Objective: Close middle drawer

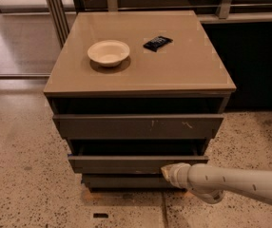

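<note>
You have one view only. It looks down from above and in front of the cabinet (183, 70), facing its drawer fronts from fairly near (top and floor (22, 175) both show). The gripper (168, 171) sits low on the view's right, against the middle drawer (117, 164).

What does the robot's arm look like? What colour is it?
The arm is a smooth, creamy-white round tube with a few tiny dark dots along it and a rounded bump underneath. Near its end are ring-shaped collars, then the pale gripper, right at the front of the grey-brown middle drawer. No cables or writing show.
</note>
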You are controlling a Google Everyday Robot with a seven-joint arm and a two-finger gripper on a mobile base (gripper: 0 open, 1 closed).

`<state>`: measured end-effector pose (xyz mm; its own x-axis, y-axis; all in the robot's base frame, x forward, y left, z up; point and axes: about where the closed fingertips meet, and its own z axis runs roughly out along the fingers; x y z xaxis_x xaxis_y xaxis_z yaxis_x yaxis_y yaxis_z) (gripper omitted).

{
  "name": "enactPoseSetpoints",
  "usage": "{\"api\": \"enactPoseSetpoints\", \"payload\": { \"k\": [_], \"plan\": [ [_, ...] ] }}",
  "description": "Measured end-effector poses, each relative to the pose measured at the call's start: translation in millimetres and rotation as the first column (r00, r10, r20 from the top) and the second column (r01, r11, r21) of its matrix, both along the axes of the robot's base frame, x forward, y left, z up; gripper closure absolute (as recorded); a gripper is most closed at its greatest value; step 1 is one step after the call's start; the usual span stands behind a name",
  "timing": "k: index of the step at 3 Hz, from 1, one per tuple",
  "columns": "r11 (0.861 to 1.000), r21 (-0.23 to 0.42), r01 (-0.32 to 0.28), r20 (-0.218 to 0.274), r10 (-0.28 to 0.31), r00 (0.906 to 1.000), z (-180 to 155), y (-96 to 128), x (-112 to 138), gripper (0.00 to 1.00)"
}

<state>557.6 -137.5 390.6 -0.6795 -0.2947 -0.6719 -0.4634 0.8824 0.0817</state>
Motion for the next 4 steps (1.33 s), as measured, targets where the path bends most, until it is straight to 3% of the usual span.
{"api": "enactPoseSetpoints", "payload": {
  "k": [4],
  "plan": [
    [0.998,-0.041,-0.049,0.091,0.052,0.9945,23,18,36,1.00]
  ]
}}
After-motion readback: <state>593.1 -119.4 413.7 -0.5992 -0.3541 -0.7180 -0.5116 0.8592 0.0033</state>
